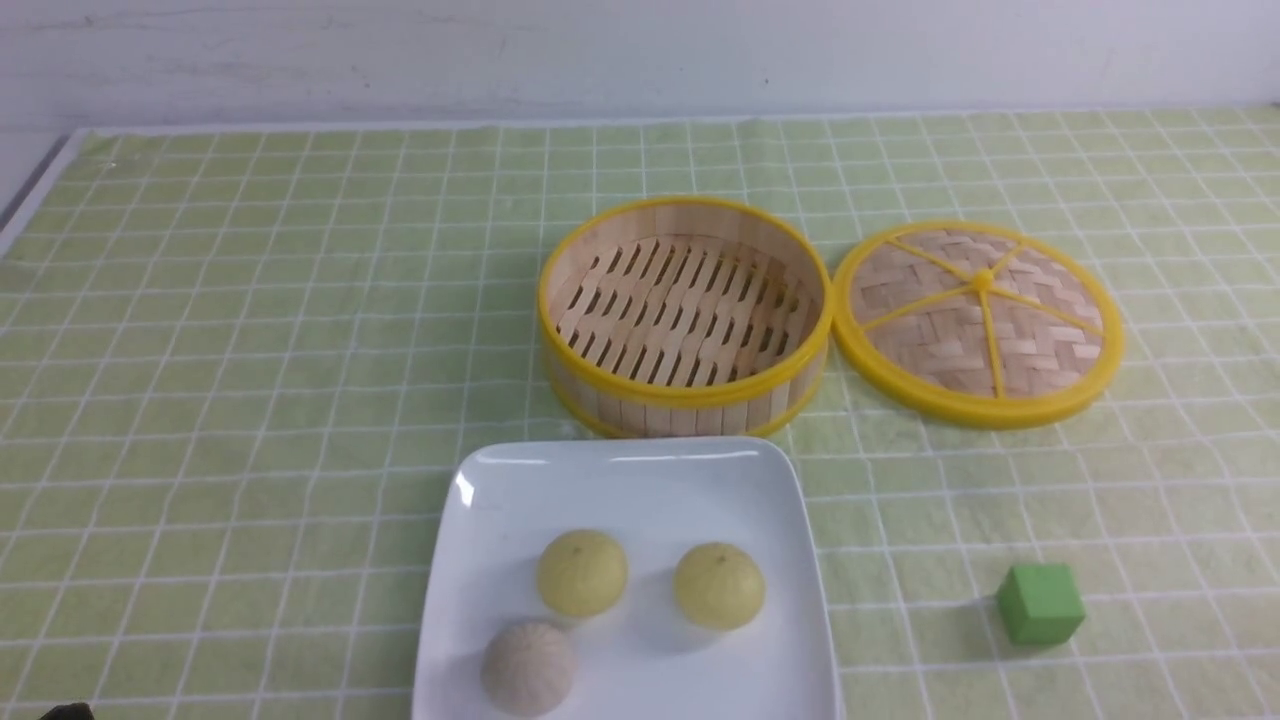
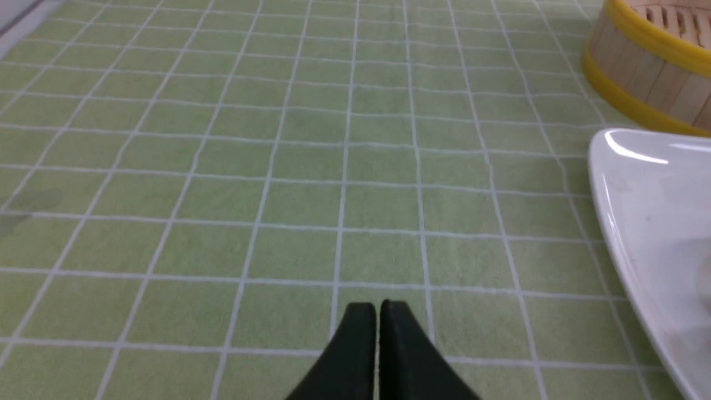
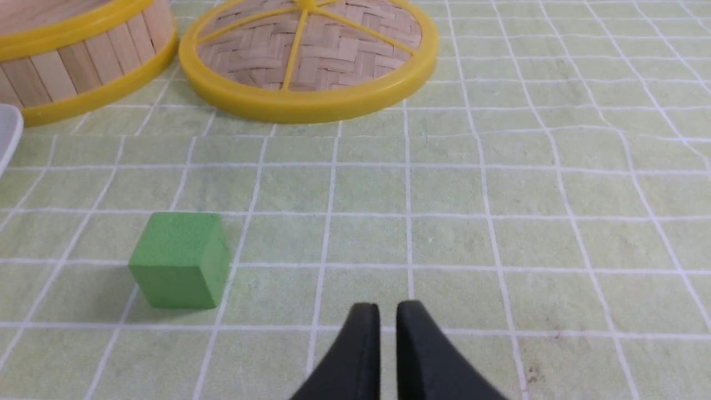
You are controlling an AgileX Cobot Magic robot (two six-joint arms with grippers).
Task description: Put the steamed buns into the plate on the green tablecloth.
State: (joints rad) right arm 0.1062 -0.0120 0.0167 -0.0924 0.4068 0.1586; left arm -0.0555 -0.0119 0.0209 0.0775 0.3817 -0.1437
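A light green tablecloth [image 1: 250,400] with a grid of thin white lines covers the table; at its far edge stands a pale wall [image 1: 640,60] with faint dark scuffs; small creases bend some of the white lines, and a few brownish specks show on the cloth in the right wrist view.

The three steamed buns lie apart from the grippers on a glossy white square plate [image 1: 660,680] with rounded corners and a raised rim; two are pale yellow domes, the left one [image 1: 582,573] and the right one [image 1: 719,586], each with a small mark near its top; the third bun [image 1: 529,669] is greyish beige, nearer the camera and towards the plate's left side.

Beyond the plate sits a yellow-rimmed bamboo steamer basket [image 1: 685,310] with a slatted floor; a woven lid [image 1: 980,320] lies just beside it on the right, and a green cube [image 1: 1041,604] rests on the cloth to the right of the plate.

The left gripper [image 2: 371,305] is parted by a narrow slit, with nothing in its grasp; the right gripper [image 3: 388,306] stands slightly open, also holding nothing.

The near edge of the plate is cut off in the front view; a dark piece at the lower left corner there is too cropped to identify; the fingers look blurred in both wrist views.
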